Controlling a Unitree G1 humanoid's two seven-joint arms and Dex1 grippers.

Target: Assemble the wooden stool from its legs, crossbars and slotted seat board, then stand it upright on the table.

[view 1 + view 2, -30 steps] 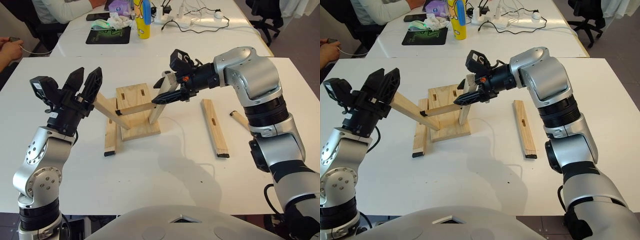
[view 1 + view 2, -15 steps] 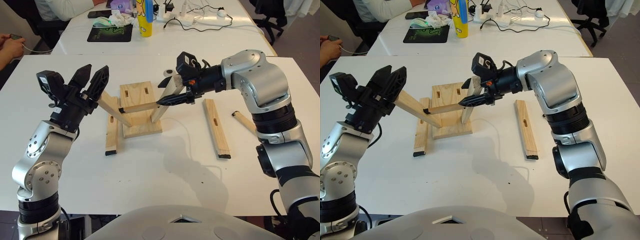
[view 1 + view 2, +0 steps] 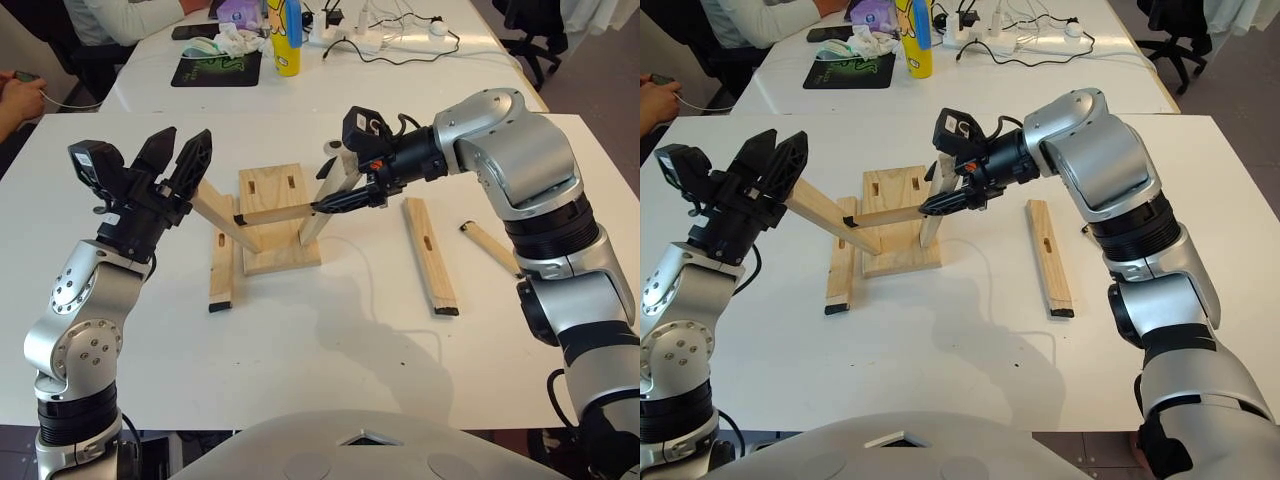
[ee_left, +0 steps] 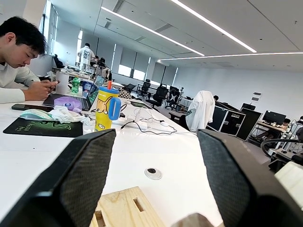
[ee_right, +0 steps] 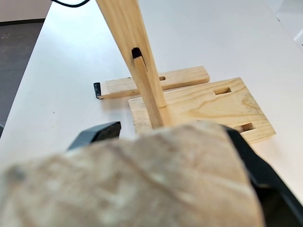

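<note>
While the right gripper (image 3: 335, 200) clenched the upright leg (image 3: 312, 226), its crossbar (image 3: 275, 211) ran toward 9 o'clock, its black-tipped end not in the slanted leg (image 3: 222, 215) at the splayed left gripper (image 3: 188, 140).

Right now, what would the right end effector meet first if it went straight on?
Probably the tilted leg by the left end effector: the right end effector, gripping the upright leg, points roughly along the crossbar toward it; depth is unclear.
</note>
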